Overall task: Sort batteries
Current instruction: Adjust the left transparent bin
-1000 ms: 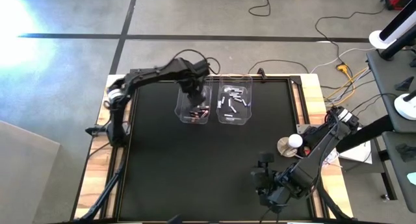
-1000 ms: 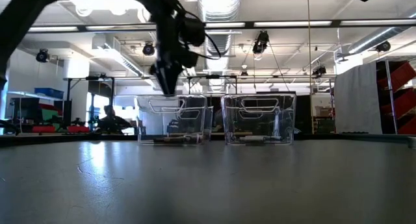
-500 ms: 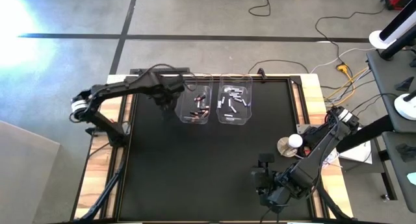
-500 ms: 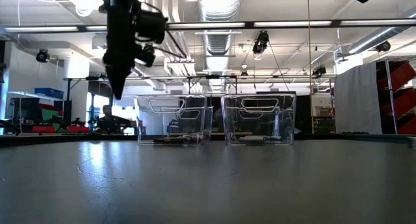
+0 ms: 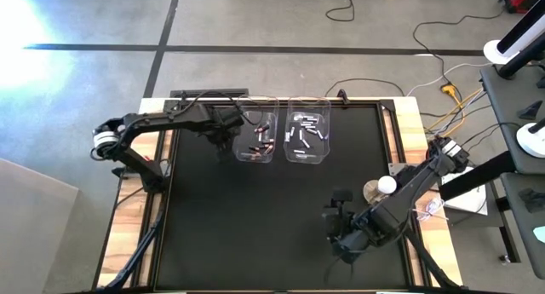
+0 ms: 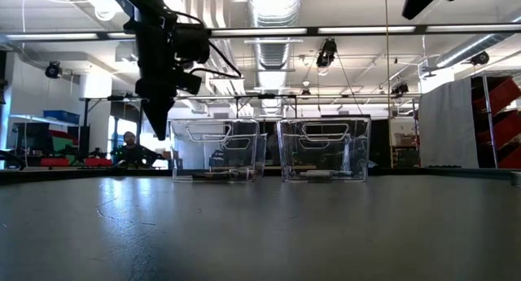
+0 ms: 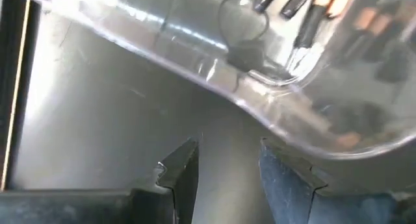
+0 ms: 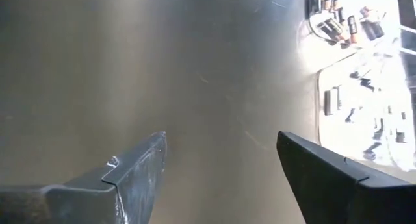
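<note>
Left gripper (image 5: 223, 130): I see it hanging just beside the left bin's outer wall, above the mat. A second ago it stood over that bin; half a second ago it was farther out to the side, and it has since edged back toward the wall. Its jaws stand a little apart with nothing between them.
Right gripper (image 5: 338, 210): near the table's front edge, well apart from the bins. It has shifted slightly toward the middle of the mat since a second ago. Its fingers are spread wide and empty.
Left bin (image 5: 255, 139): clear plastic, at the back of the black mat (image 5: 255, 217); I count a few dark batteries with red marks (image 5: 261, 147) lying in it, unchanged.
Right bin (image 5: 307, 132): just beside the left one; silvery-white batteries (image 5: 305, 135) are scattered on its floor, as before.
Round white object (image 5: 387, 184): off the mat's right edge, unmoved.
</note>
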Robot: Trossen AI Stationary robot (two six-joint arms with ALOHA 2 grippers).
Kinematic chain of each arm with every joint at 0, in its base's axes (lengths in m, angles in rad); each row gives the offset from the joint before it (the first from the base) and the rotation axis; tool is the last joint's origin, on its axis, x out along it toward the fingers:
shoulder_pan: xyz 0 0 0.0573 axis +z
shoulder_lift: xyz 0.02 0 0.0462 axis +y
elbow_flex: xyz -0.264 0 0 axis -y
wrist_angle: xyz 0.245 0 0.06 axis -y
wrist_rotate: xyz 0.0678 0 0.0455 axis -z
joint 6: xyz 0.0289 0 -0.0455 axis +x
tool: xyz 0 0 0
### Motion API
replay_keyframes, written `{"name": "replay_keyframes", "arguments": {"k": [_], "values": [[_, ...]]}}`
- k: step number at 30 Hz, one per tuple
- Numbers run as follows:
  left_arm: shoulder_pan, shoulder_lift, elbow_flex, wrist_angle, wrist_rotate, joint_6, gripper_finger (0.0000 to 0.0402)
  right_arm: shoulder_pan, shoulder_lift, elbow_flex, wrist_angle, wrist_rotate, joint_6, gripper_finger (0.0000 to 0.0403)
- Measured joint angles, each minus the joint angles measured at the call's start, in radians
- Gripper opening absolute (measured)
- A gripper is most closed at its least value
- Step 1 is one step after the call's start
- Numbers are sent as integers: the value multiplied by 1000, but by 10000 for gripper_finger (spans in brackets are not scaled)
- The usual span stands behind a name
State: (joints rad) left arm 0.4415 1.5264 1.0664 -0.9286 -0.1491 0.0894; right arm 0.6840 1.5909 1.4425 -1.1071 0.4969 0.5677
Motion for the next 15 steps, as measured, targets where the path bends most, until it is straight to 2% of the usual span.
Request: {"name": "replay_keyframes", "arguments": {"k": [7, 15], "values": [[-42, -2, 0, 22, 10, -8, 139, -55, -2, 0, -6, -4, -56, 283], [-93, -16, 2, 25, 48, -29, 139, -60, -48, 1, -16, -8, -69, 273]]}}
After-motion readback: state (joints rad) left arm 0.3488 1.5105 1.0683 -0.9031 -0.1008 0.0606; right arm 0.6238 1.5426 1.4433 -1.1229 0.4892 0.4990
